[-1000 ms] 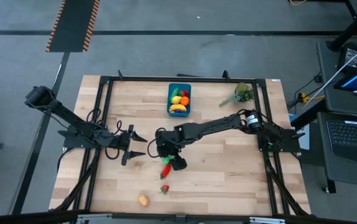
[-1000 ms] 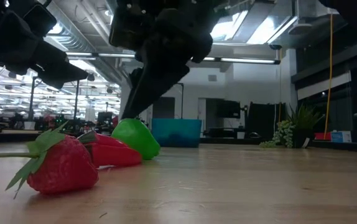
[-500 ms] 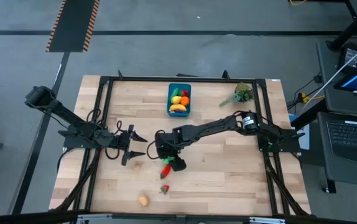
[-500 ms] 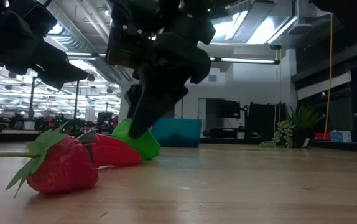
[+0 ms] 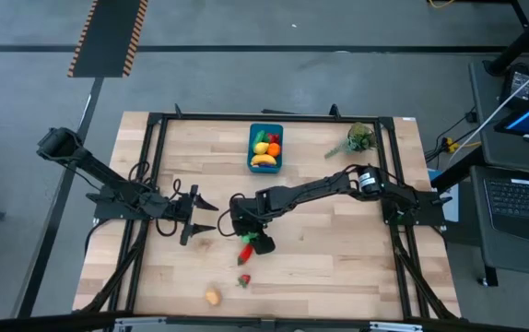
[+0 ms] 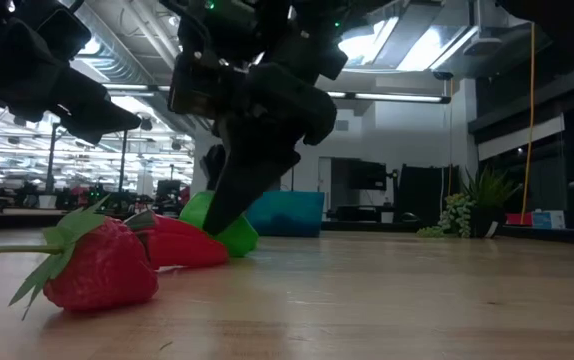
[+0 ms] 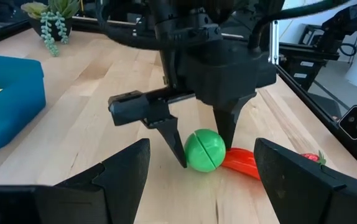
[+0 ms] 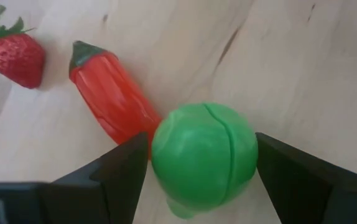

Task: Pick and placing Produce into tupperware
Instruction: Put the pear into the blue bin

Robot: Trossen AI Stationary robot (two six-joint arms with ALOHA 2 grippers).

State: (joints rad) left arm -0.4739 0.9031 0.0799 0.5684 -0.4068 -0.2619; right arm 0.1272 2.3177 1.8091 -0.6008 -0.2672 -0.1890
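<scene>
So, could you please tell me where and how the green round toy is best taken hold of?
Grip the green round toy across its widest middle, coming straight down from above. It is ball-shaped and sits on the table, so opposite sides are the surest hold. The red pepper lies against one side; the right end effector, open, already straddles the ball clear of it.

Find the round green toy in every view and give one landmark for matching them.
High view: green toy, mostly hidden under the right gripper, centre table.
Low view: left of centre, behind the red pepper.
Left wrist view: bottom centre.
Right wrist view: centre.
Landmark: the red pepper touching it.
</scene>
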